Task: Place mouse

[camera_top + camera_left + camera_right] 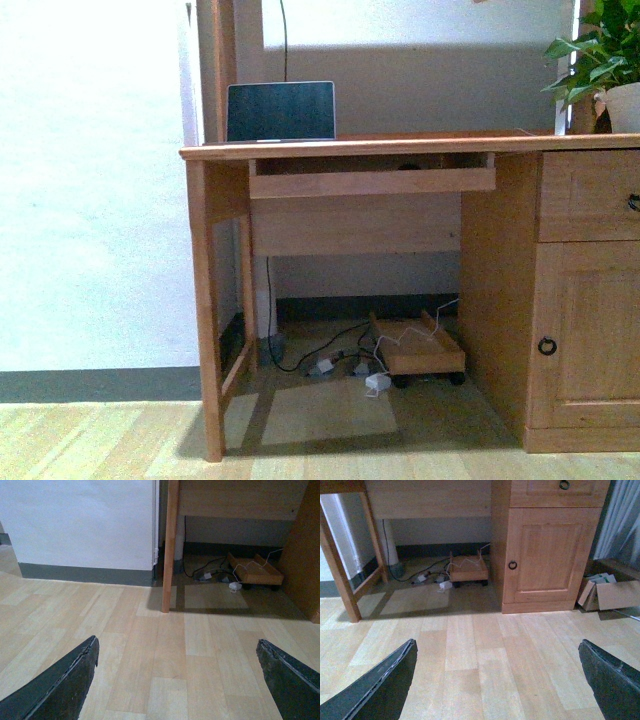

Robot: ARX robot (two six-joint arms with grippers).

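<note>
both grippers hang low over the wood floor [140,630], holding nothing. the left gripper [176,642] is spread wide, and so is the right gripper [496,642]. ahead at 12 o'clock is the desk [340,148] with its pull-out tray [372,182]. just above the tray's front, toward 1 o'clock, shows a small dark sliver, probably the mouse [408,166], mostly hidden, so its long axis cannot be told. the right arm seems nearer. a laptop [280,111] stands at 11 o'clock.
</note>
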